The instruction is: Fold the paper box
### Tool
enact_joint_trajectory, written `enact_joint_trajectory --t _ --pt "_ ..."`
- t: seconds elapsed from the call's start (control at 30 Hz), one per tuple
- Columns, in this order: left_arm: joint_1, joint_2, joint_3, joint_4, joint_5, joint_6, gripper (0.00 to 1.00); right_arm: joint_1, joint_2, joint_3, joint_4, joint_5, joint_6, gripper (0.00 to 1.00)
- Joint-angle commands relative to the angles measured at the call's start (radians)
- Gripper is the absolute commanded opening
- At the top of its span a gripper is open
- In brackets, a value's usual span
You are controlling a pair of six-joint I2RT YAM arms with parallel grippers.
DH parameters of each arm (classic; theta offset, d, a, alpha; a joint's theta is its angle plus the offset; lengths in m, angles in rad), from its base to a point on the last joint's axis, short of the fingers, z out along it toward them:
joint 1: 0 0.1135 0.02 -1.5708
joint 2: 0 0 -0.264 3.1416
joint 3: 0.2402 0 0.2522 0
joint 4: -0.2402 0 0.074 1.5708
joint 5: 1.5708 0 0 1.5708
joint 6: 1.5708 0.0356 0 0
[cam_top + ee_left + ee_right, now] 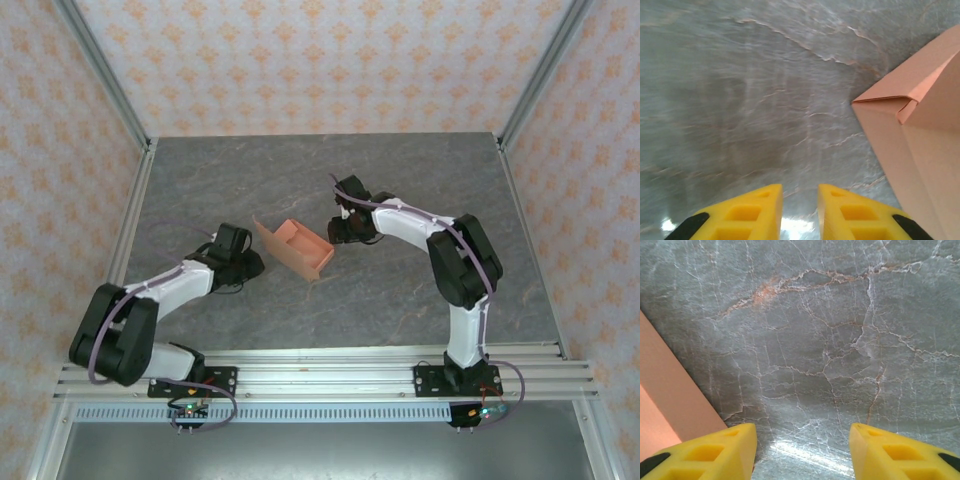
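Currently, the left tool [800, 191], fingers narrowly apart and empty, sits just left of the box [303, 250] at mid-desk [400, 170], with the right tool [802, 432], fingers wide apart, near its right end.

My feeds bright, evenly lit; glare patch on table [790, 452] low centre, wrist views; left-wrist left side blurred.

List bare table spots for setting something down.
Free: the table strip between far wall and box; the strip between box and front rail. Crowded: the middle, left claw and right claw flanking the box.
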Motion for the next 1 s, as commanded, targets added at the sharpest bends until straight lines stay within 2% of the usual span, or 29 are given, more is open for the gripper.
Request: enact_joint_trajectory --t 0.0,0.2,0.5,0.97 --pt "-0.006 0.052 0.010 0.157 0.025 -0.059 0.23 0.003 0.009 0.021 -0.040 0.033 -0.021 0.50" --pt "-0.007 0.128 0.046 0.215 0.031 -0.066 0.21 0.004 -0.008 -0.013 -0.038 -0.016 -0.023 0.45" --pt "-0.007 0.251 0.170 0.221 0.052 -0.035 0.20 0.012 -0.090 -0.168 0.075 -0.115 0.038 0.40" --pt "-0.015 0.499 0.487 0.119 0.107 0.078 0.20 0.109 -0.208 -0.382 0.309 -0.119 0.181 0.36"
